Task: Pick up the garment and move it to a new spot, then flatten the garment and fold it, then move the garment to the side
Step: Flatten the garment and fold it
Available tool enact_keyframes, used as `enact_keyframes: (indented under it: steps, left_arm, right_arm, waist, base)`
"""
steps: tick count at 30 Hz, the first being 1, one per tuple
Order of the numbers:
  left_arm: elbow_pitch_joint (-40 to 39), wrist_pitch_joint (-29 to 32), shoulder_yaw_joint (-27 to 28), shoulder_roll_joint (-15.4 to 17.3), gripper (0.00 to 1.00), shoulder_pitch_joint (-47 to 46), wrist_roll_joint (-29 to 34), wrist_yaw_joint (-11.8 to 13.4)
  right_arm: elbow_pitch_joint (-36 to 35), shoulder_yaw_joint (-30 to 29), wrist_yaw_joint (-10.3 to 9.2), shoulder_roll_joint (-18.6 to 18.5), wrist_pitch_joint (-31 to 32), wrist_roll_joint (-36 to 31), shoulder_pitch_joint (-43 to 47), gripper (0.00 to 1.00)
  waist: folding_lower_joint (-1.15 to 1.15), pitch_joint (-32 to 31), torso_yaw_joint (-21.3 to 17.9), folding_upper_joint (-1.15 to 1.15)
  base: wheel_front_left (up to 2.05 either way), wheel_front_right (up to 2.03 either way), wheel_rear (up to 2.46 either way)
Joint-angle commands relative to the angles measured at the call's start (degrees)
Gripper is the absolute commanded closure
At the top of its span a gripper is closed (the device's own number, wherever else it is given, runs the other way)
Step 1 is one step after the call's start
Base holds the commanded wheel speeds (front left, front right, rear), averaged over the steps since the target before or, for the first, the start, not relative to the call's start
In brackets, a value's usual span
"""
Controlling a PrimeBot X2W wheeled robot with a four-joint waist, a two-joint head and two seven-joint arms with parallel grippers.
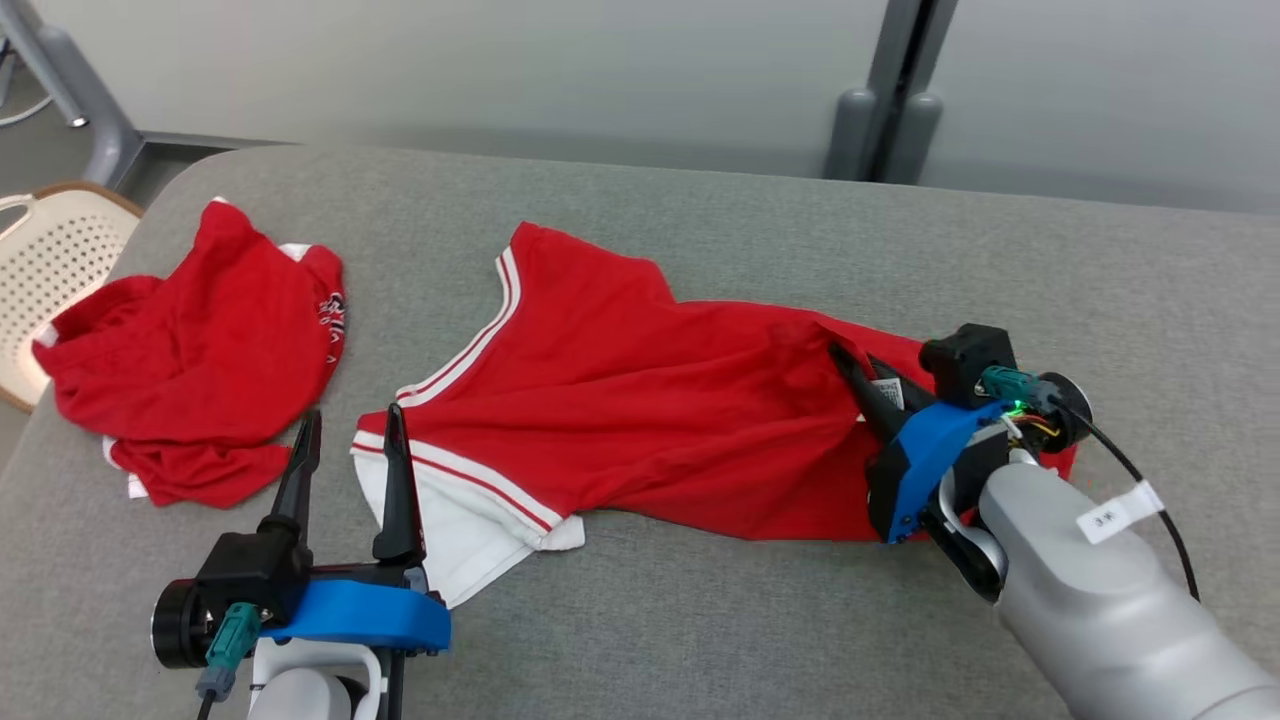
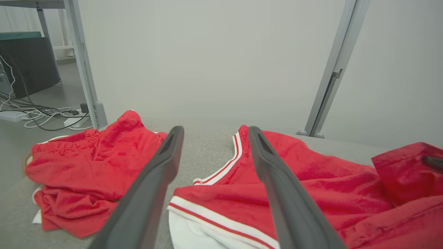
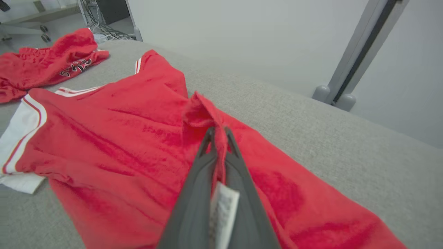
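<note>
The garment [image 1: 620, 410], a red jersey with white and red striped trim, lies stretched across the grey surface [image 1: 700, 620]. My right gripper [image 1: 845, 360] is shut on a raised fold of the garment [image 3: 193, 114] near its right end, with a white label [image 3: 223, 207] caught between the fingers. My left gripper [image 1: 350, 428] stands open at the garment's left end, one finger [image 2: 273, 180] over the striped white edge [image 2: 214, 221], the other finger [image 2: 152, 186] over bare surface. Nothing is between the left fingers.
A second red garment [image 1: 190, 350] lies crumpled at the left of the surface, close to my left gripper. A perforated cream basket [image 1: 50, 265] stands beyond the left edge. Grey posts [image 1: 885, 130] rise behind the far edge.
</note>
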Motion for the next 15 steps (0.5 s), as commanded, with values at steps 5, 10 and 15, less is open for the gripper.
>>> enact_keyframes:
  steps: [5,10,15]
  left_arm:
    - [0.3,-0.3,1.7,0.0,0.0,1.9,0.9,-0.5]
    - [0.3,-0.3,2.4,0.0,0.0,2.6,1.2,-0.7]
    - [0.7,-0.3,2.7,0.0,0.0,2.7,1.2,-1.1]
  right_arm:
    - [-15.1,-9.0,-0.01,-2.7,-0.3,-2.4,11.2,1.0]
    - [-25.9,-15.8,-0.01,-2.0,-0.3,-4.6,21.3,1.0]
    - [-33.4,-20.3,-0.01,-0.3,-0.3,-6.2,29.8,1.0]
  waist:
    - [0.0,-2.8,-6.1,0.0]
    - [0.0,-3.0,-9.3,0.0]
    - [0.0,-2.9,-11.0,0.0]
  base:
    - [0.0,0.0,0.0]
    - [0.0,0.0,0.0]
    - [0.0,0.0,0.0]
